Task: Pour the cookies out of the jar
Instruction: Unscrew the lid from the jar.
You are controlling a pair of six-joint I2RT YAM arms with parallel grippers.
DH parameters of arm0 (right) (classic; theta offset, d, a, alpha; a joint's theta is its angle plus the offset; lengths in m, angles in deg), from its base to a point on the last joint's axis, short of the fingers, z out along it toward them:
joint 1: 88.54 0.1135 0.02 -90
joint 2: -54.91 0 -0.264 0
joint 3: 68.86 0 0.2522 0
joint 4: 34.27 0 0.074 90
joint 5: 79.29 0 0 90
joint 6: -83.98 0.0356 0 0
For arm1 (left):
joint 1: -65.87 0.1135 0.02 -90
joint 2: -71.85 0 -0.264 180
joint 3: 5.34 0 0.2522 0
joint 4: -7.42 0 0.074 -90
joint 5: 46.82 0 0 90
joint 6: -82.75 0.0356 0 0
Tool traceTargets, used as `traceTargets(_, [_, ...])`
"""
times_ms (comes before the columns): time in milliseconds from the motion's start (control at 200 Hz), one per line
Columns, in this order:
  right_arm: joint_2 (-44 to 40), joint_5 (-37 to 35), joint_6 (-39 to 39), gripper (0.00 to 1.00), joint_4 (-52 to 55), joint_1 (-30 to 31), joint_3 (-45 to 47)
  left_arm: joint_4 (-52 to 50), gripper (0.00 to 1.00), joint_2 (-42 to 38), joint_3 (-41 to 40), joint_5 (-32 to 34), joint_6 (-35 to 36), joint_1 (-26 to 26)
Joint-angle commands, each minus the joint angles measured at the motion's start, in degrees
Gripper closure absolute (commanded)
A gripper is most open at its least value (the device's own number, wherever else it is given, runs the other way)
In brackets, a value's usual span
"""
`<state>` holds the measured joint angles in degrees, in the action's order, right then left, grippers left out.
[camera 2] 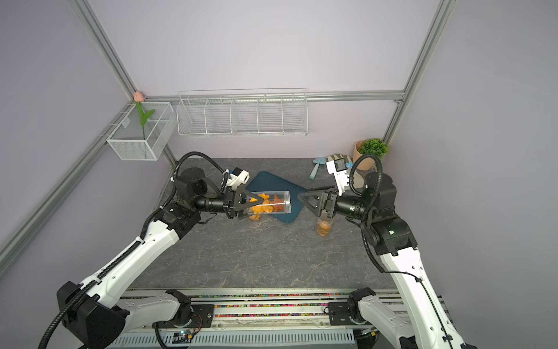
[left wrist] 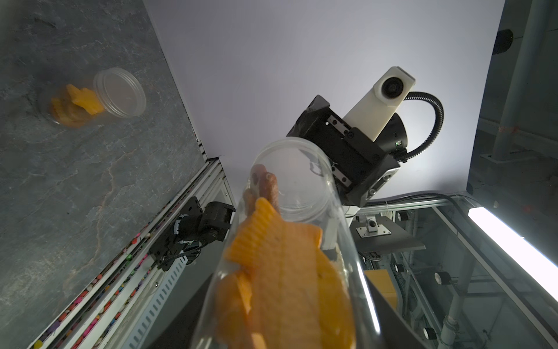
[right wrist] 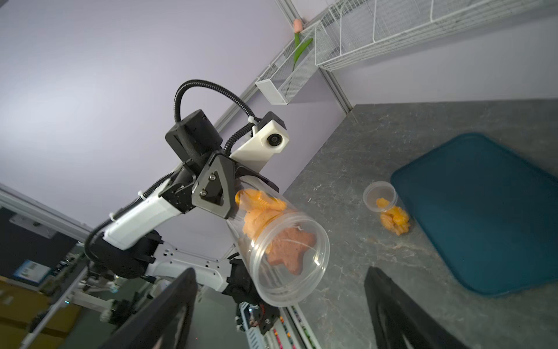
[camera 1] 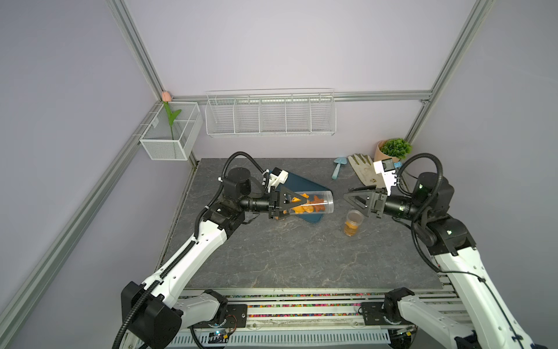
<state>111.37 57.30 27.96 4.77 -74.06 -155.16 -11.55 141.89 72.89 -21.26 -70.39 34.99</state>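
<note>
Nearest me, a small clear tub [camera 1: 352,223] of orange biscuits stands on the grey, veined table [camera 1: 271,256]. Beyond it my left gripper [camera 1: 297,205] clamps the clear plastic jar [camera 1: 320,203], level above the smooth blue tray [camera 1: 302,182], mouth toward three o'clock. The cookies [camera 1: 305,207], ridged orange shapes plus a brown star [right wrist: 290,244], sit inside; nothing is poured. My right gripper [camera 1: 346,195] gapes empty at the mouth, which may be capped.

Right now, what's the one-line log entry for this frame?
left gripper: shut on jar, tipped sideways over tray | right gripper: jaws open, empty | cookies: inside jar
</note>
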Motion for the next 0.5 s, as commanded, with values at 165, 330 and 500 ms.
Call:
traceTargets(165, [7.4, 13.6, 23.6, 0.12, 10.3, -2.2, -4.1, 3.4, 0.44, -4.2, 0.7, 0.4, 10.4, 0.7])
traceTargets(330, [5.0, 16.4, 39.0, 0.12, -9.6, 0.2, 3.8, 8.0, 0.44, -5.4, -1.1, -1.0, 8.2, 0.9])
traceTargets(500, [6.6, 17.2, 43.0, 0.11, -16.3, 5.6, 3.7, 11.4, 0.44, -5.8, -2.2, -2.0, 5.3, 0.8])
